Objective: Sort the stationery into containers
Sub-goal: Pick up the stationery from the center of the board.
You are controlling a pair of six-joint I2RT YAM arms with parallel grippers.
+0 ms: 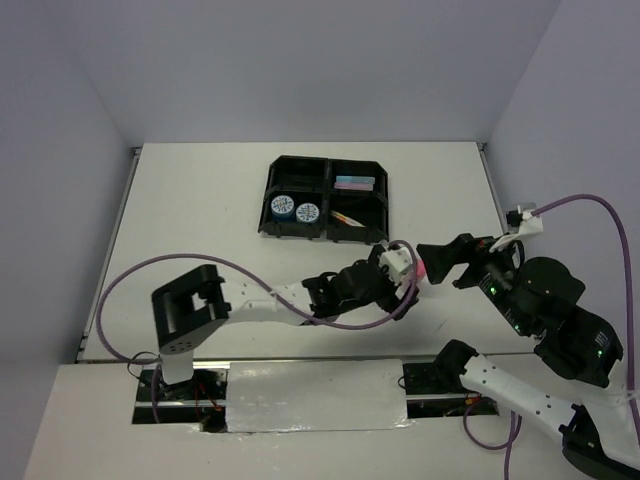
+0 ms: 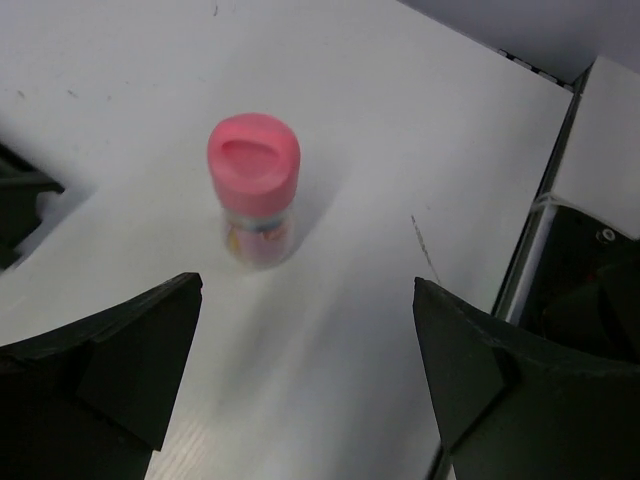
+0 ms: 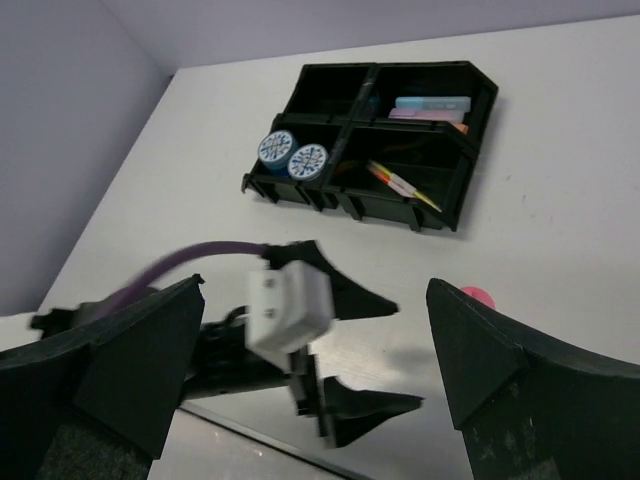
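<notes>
Currently loose: small clear pink-capped bottle (image 2: 254,190), upright on the white tabletop (image 1: 200,200), well apart from the tray.
Left arm: black left fingers (image 2: 110,370) spread wide; the bottle stands ahead of the gap, untouched.
Right arm: black right fingers (image 3: 520,370) spread wide, holding nothing; the bottle's pink cap shows just beside one tip.
Overhead placing: bottle between the two arms' tips.
Container: black plastic four-compartment tray (image 1: 327,160), laid out two by two.
Near-left compartment: two round blue-and-white tape rolls (image 1: 282,208), flat, side by side.
Far-right compartment: short pastel markers (image 1: 355,183), light blue one at the far side.
Near-right compartment: thin yellow and pink pens (image 3: 400,185), lying diagonally.
</notes>
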